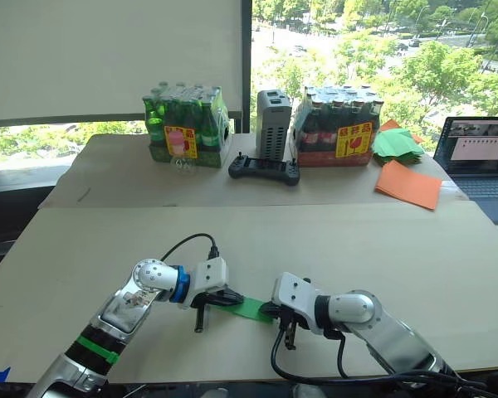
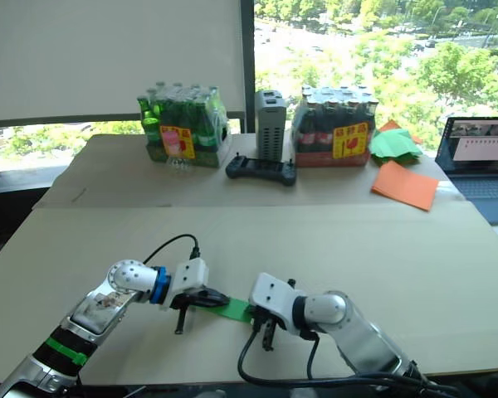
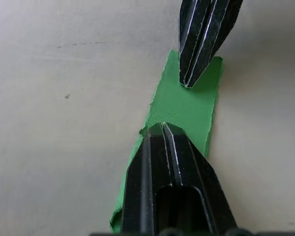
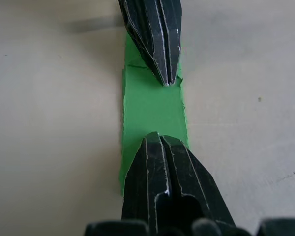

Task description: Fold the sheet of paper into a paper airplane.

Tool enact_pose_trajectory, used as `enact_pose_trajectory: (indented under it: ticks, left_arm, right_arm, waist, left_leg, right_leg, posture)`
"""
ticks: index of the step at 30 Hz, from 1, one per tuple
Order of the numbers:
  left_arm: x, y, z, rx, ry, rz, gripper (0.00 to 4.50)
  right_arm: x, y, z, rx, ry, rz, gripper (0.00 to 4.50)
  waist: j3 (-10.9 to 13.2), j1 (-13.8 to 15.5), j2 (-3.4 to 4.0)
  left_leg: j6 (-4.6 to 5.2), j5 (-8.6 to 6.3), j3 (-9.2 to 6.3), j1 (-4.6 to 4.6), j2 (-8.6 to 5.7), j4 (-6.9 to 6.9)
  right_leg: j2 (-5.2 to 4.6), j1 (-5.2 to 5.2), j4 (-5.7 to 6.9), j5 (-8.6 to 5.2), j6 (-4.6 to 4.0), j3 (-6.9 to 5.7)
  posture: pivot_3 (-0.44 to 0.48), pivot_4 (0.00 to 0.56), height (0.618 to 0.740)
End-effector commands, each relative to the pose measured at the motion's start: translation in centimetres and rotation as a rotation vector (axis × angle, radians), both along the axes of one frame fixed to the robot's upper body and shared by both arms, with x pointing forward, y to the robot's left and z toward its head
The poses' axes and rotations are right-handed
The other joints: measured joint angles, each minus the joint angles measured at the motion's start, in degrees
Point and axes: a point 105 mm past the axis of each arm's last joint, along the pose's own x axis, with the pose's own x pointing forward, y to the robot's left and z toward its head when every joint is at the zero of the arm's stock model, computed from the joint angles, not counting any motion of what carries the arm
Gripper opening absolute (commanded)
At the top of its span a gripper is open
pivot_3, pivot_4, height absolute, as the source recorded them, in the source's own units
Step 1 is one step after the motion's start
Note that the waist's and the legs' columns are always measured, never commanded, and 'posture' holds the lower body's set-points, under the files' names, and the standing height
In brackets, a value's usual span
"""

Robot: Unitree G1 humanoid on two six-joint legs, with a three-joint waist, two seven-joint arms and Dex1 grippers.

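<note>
Sheet of paper (image 1: 251,308), folded to a narrow green strip, lies flat on desk (image 1: 332,240), lower centre of the head views, btwn both grippers. Left gripper (image 3: 163,129): fingers closed together, tips pressing on one end of the strip. Right gripper (image 4: 158,138): fingers closed too, tips down on the opposite end. Neither pinches the paper; both just bear on top.

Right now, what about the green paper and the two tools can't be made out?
- Sheet of paper: both ends lie under the left tool and the right tool, so its full outline is hidden.
- Fold state: creases too faint in the head views.
- Laptop: cut off by the picture's edge.
</note>
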Motion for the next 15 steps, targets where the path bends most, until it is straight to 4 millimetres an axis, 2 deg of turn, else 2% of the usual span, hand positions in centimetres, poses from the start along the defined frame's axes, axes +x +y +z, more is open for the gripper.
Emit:
enact_pose_trajectory:
  ticks: [1,5,8,15]
  left_arm:
    - [0.3,-0.6,0.8,-0.007,-0.032,-0.017,0.00]
    - [0.5,-1.7,1.1,-0.020,-0.035,-0.031,0.00]
    - [0.3,-1.8,0.2,0.016,-0.040,-0.053,0.00]
    - [0.5,0.1,-2.6,0.144,-0.030,-0.037,0.00]
  right_arm:
    - [-0.4,-1.1,-2.1,-0.087,0.061,-0.026,0.02]
    - [-0.3,-1.4,-2.5,-0.103,0.088,-0.051,0.02]
    - [-0.3,-1.4,-2.6,-0.111,0.090,-0.052,0.02]
    - [-0.2,-1.1,-2.1,-0.101,0.084,-0.054,0.02]
  waist:
    - [0.0,0.0,0.00]
    - [0.0,0.1,-0.01]
    - [0.0,0.1,0.00]
    - [-0.1,0.1,-0.01]
  left_leg:
    - [0.00,0.00,0.00,0.00,0.00,0.00]
    - [0.00,0.00,-0.02,0.01,0.00,0.02]
    - [0.03,-0.02,-0.02,0.04,0.00,0.02]
    - [0.03,-0.02,-0.02,0.09,0.00,0.02]
  right_leg:
    - [0.00,0.01,0.00,0.00,0.00,0.00]
    - [0.00,0.05,0.00,0.00,0.01,-0.01]
    - [0.00,0.07,0.00,0.00,0.01,-0.01]
    - [0.00,0.12,-0.01,0.00,0.01,0.00]
  posture:
    - [0.000,0.150,0.711]
    - [0.000,0.150,0.711]
    - [0.000,0.150,0.711]
    - [0.000,0.150,0.711]
